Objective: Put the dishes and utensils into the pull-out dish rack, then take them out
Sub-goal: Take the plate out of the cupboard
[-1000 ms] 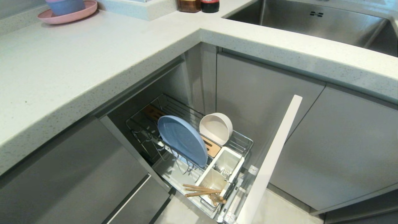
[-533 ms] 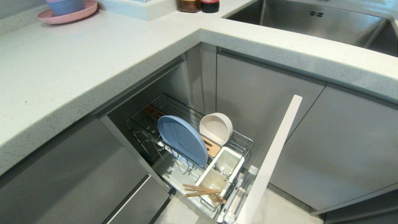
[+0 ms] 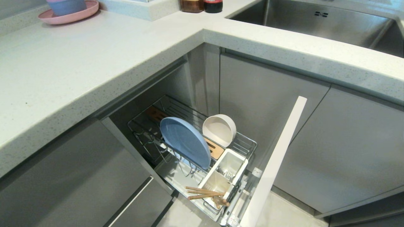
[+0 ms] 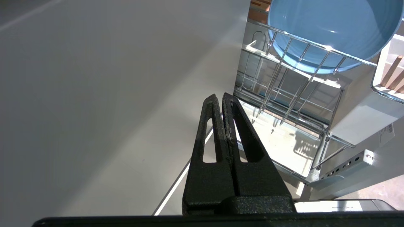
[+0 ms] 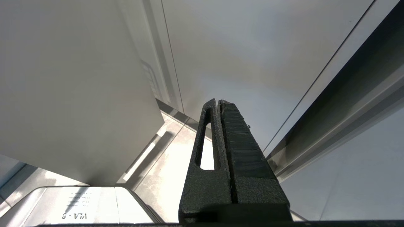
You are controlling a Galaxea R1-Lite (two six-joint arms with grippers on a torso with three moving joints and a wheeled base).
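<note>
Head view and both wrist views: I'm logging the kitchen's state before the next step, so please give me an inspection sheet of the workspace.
Surface: pale speckled countertop, L-shaped.
Job's things: pull-out dish rack is drawn out; light-blue plate stands on edge among its prongs, off-white bowl behind it, chopsticks across the nearer white cup, fork in the farther one.
Clutter: pink plate with stacked bowls; two dark jars.
Grippers: left gripper shut, empty, near the rack; right gripper shut, empty, by cabinet fronts.
Cables: nothing seen.
Surroundings: steel sink, grey cabinet doors.

Head downward; wrists near pull-out dish rack (image 3: 192, 148)
</note>
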